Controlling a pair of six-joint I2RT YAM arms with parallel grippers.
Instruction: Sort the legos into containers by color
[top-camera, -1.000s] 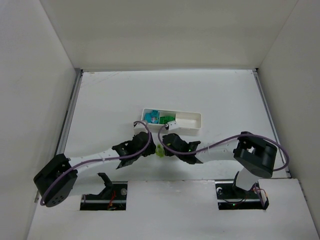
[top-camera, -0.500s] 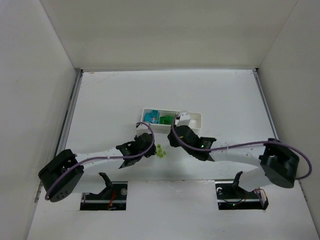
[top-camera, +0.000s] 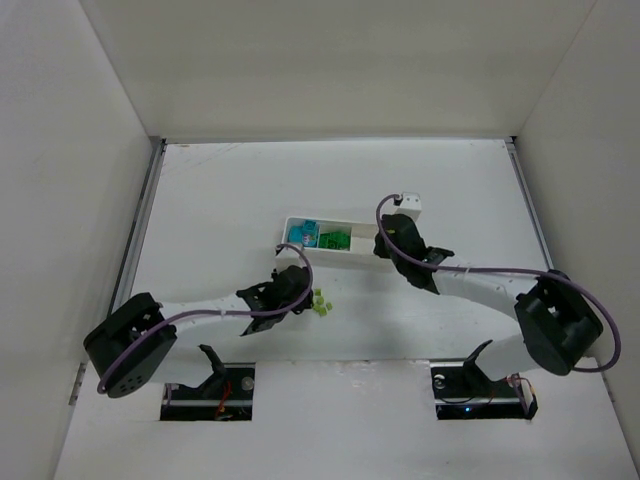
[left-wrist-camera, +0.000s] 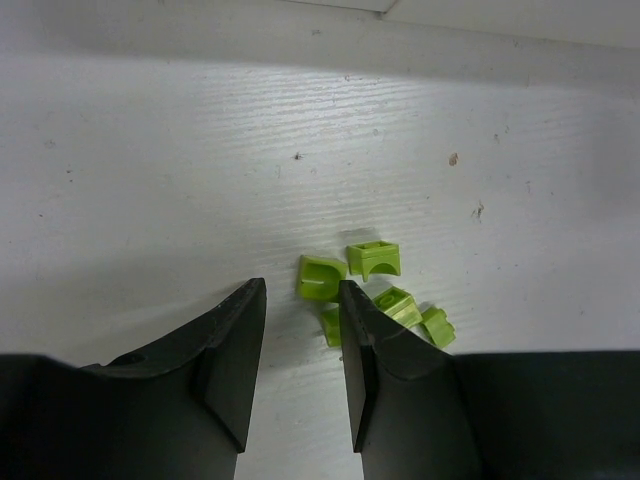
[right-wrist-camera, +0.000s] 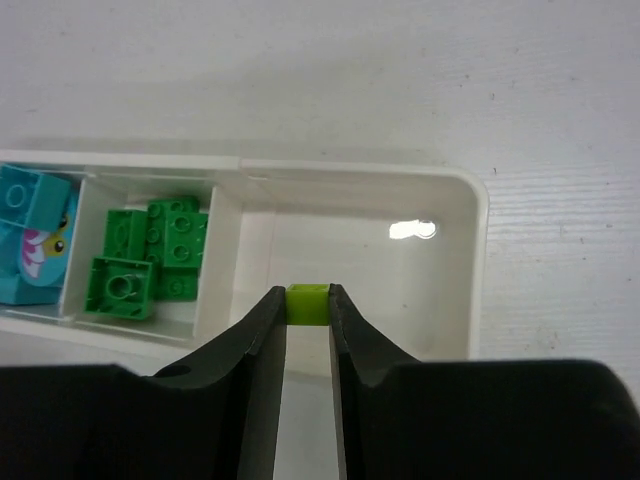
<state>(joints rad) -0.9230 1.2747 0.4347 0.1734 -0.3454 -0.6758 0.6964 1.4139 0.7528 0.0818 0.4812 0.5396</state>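
Observation:
My right gripper (right-wrist-camera: 308, 293) is shut on one pale yellow-green lego (right-wrist-camera: 308, 306) and hangs over the right compartment of the white tray (right-wrist-camera: 480, 250). That compartment shows a bare floor. Cyan legos (right-wrist-camera: 30, 235) lie in the left compartment and dark green legos (right-wrist-camera: 150, 255) in the middle one. Several more yellow-green legos (left-wrist-camera: 373, 256) lie loose on the table. My left gripper (left-wrist-camera: 301, 290) stands open just short of them, with nothing between its fingers. From above, the left gripper (top-camera: 302, 295) sits beside that pile (top-camera: 320, 303), and the right gripper (top-camera: 385, 243) covers the tray's right end.
The tray (top-camera: 330, 253) lies mid-table, its long side running left to right. White walls close in the table on the left, back and right. Both arms reach in from the near edge, their purple cables looping above them.
My right arm has swung from the loose pile up and right, to above the tray's right compartment, carrying a yellow-green brick. The left gripper has edged slightly toward the pile.

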